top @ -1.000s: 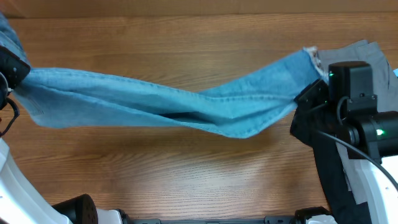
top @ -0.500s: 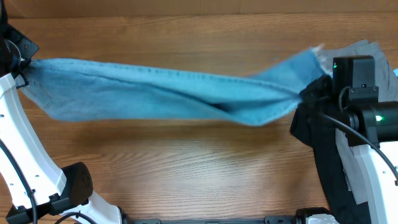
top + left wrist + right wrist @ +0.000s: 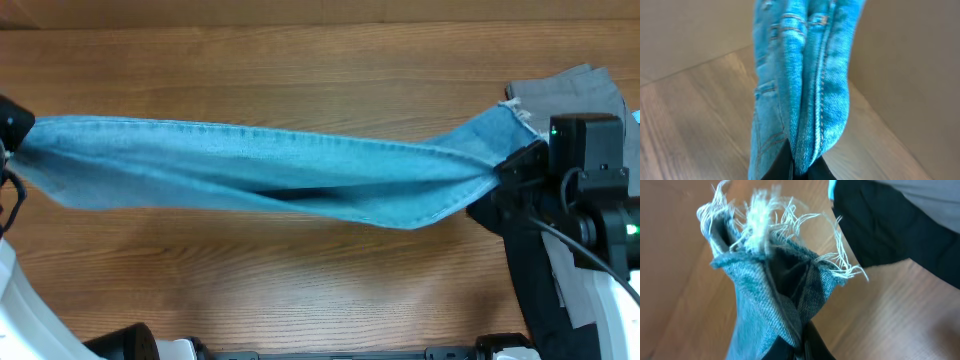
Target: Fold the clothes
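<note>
- Brown wood-grain table (image 3: 300,290) seen from above, a plain brown panel behind it.
- Light blue jeans (image 3: 280,175) are strung across the middle from 9 to 3 o'clock, bunched lengthwise into one long band. The lower edge sags a bit right of centre and there's a shadow on the wood under it. Can't tell if the sag touches the table.
- Left hand (image 3: 12,125) is at the 9 o'clock edge, pinched fully closed on the waist end. In the wrist cam, stitched denim folds rise straight up out of the dark fingertips at 6 o'clock.
- Right hand (image 3: 508,170) is at 3 o'clock, also clamped tight, on the leg end just short of the frayed hem (image 3: 513,104). The hem pokes out toward 12 from the hand, w/ white threads sticking out everywhere in the wrist cam.
- Grey garment (image 3: 570,95) lies flat at approx 2 o'clock, just beside the hem.
- Black garment (image 3: 525,260) runs from 3 down to 5 o'clock, partly under the right arm (image 3: 600,215). Neither hand has hold of it or the grey one.
</note>
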`<state>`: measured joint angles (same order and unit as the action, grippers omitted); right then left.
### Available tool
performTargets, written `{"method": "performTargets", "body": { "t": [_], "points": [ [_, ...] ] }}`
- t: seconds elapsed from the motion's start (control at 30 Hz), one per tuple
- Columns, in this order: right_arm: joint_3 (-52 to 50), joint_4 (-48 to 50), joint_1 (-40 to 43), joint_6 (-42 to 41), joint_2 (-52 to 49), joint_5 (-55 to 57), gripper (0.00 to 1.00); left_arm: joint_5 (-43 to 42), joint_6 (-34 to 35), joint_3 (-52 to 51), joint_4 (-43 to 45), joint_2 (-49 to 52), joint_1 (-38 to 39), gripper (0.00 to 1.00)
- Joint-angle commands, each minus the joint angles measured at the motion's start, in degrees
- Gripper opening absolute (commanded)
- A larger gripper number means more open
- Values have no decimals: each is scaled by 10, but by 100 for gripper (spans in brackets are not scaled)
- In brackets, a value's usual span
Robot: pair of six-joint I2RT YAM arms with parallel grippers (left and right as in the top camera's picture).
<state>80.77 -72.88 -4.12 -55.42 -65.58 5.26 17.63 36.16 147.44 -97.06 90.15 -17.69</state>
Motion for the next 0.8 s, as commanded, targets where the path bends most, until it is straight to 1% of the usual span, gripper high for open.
{"method": "performTargets", "body": {
  "t": [0.0,0.1,0.13,0.17,0.2,0.23,0.27,0.3,0.33,0.37,0.4,0.53,0.7,0.77],
  "points": [
    [7,41,9,-36,-44,84,4,83,33,-51,25,65,-3,4],
    [7,115,16,-36,-110,79,4,85,33,-75,71,139,-3,4],
    [7,138,17,-37,-133,80,8,85,33,-75,88,168,-3,5],
    [7,165,18,-39,-163,82,17,84,32,-75,109,202,-3,10],
    [7,193,19,-45,-192,80,48,82,32,-75,133,234,-3,20],
    [7,223,19,-40,-221,71,76,80,30,-75,155,261,-2,33],
    [7,251,19,-17,-247,59,77,78,8,-75,187,296,-1,40],
    [7,271,19,3,-266,43,77,78,-8,-75,206,320,0,53],
    [7,287,19,20,-286,23,82,75,-26,-75,215,345,1,88],
    [7,293,19,33,-301,5,94,69,-42,-75,214,367,3,100],
    [7,293,19,38,-311,-5,100,63,-49,-75,210,383,3,100],
    [7,268,19,67,-322,-20,100,37,-49,-75,173,421,3,100],
    [7,232,19,134,-301,-50,100,44,-49,-71,144,413,4,100],
    [7,203,19,144,-297,-59,100,41,-49,-71,129,406,4,100]
  ]
}}
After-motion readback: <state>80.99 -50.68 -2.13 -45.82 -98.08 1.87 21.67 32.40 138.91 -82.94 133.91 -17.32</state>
